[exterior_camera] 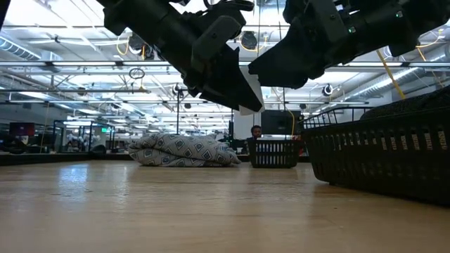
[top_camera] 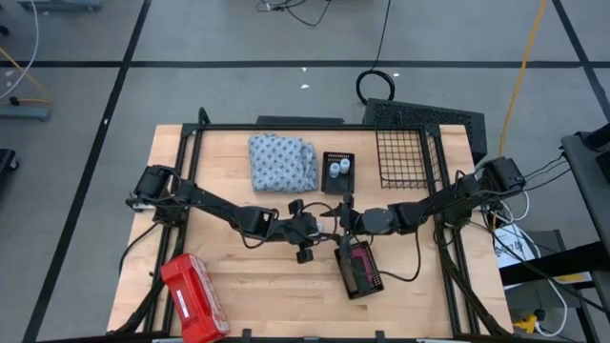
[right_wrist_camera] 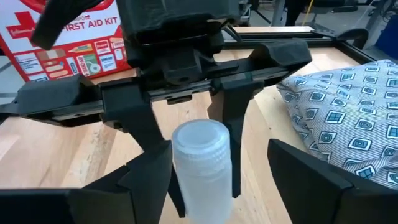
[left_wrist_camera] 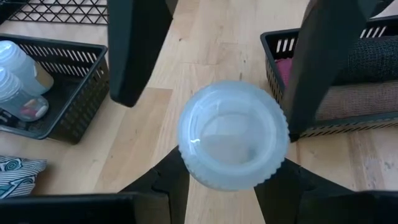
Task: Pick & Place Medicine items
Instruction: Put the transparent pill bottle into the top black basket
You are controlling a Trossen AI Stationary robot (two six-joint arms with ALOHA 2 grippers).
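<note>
Right wrist view shows a small white bottle point(right_wrist_camera: 200, 163) with a ribbed pale top standing upright between the left gripper's point(right_wrist_camera: 189, 134) fingers, while the right gripper's point(right_wrist_camera: 221, 177) own fingers flank it with daylight on both sides. So this looks like a hand-off in mid-air over the table's middle: the left claw clasps the bottle, the right claw is spread and not touching it.

In the high view both grippers meet nose to nose just behind the long black basket point(top_camera: 358, 270), with the small black tray point(top_camera: 337, 174) holding two more white bottles point(top_camera: 338, 168) further back, beside the patterned cloth point(top_camera: 283, 163). The red first-aid case point(top_camera: 193, 296) lies well apart at the near left corner.

To do this step well, one arm should hold firmly before the other lets go, and the bottle should stay upright. Which arm keeps it, I cannot say; the low view shows just the bottle between dark gripper bodies overhead.
</note>
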